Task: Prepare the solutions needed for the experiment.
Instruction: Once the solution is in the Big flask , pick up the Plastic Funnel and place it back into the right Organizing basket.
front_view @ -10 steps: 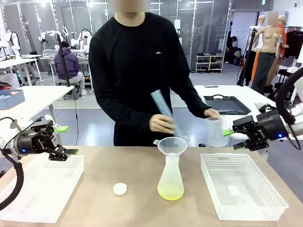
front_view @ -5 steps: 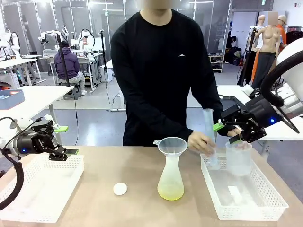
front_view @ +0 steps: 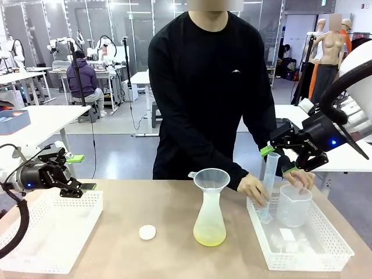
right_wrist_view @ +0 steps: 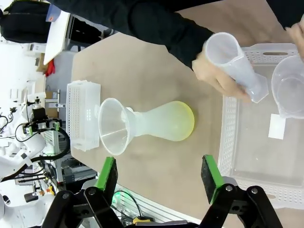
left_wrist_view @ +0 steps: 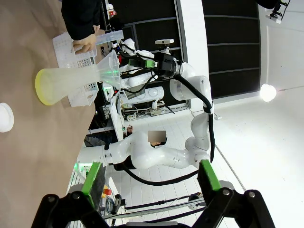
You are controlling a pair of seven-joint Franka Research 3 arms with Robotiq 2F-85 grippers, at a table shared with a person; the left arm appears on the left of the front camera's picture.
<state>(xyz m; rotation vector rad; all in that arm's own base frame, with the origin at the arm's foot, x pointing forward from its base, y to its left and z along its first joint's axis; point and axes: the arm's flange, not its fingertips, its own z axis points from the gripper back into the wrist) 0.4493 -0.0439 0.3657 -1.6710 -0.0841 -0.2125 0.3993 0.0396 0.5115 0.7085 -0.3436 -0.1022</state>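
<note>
The solutions show as a thin layer of pale yellow-green liquid (front_view: 209, 236) at the bottom of a frosted conical flask (front_view: 209, 218) mid-table, with a clear funnel (front_view: 211, 177) in its neck. The person's hands set a graduated cylinder (front_view: 269, 181) and a clear beaker (front_view: 293, 204) into the right white basket (front_view: 325, 256). My right gripper (front_view: 278, 161) hangs open just above those hands, holding nothing. My left gripper (front_view: 81, 172) stands open over the left basket (front_view: 35, 250). The right wrist view looks down on the flask (right_wrist_view: 156, 124), cylinder (right_wrist_view: 235, 64) and beaker (right_wrist_view: 289, 90).
A small white round cap (front_view: 147, 232) lies on the table left of the flask. The person stands close at the far edge, arms reaching over the right basket. The left wrist view shows the flask (left_wrist_view: 66, 80) sideways and the cap (left_wrist_view: 4, 117).
The person stepped to the right and lowered the cylinder and beaker into the right basket. My right gripper moved left, over that basket. My left arm stayed still.
</note>
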